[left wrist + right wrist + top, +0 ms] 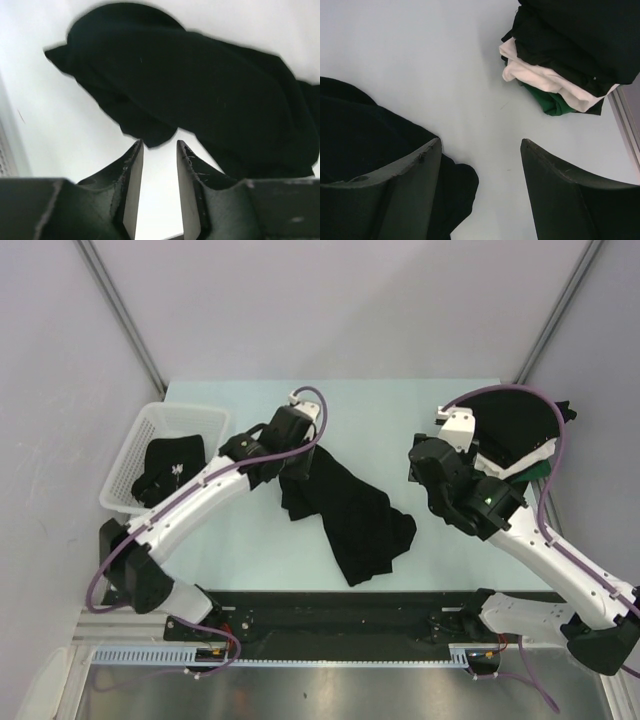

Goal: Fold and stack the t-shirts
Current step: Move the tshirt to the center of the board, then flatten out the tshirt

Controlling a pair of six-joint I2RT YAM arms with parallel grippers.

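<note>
A black t-shirt (345, 510) lies crumpled and unfolded in the middle of the table. It shows in the left wrist view (200, 85) just ahead of the fingers, and at the left of the right wrist view (360, 130). My left gripper (283, 468) (159, 142) is open and empty, hovering at the shirt's far left edge. My right gripper (422, 472) (481, 141) is open wide and empty above bare table, just right of the shirt. A stack of folded t-shirts (515, 425) lies at the far right: black on top, then white (545, 77) and green (547, 102).
A white mesh basket (150, 420) stands at the far left and holds another black shirt with a small pale mark (170, 465). A metal rail runs along the table's near edge. Grey walls close in the table's sides.
</note>
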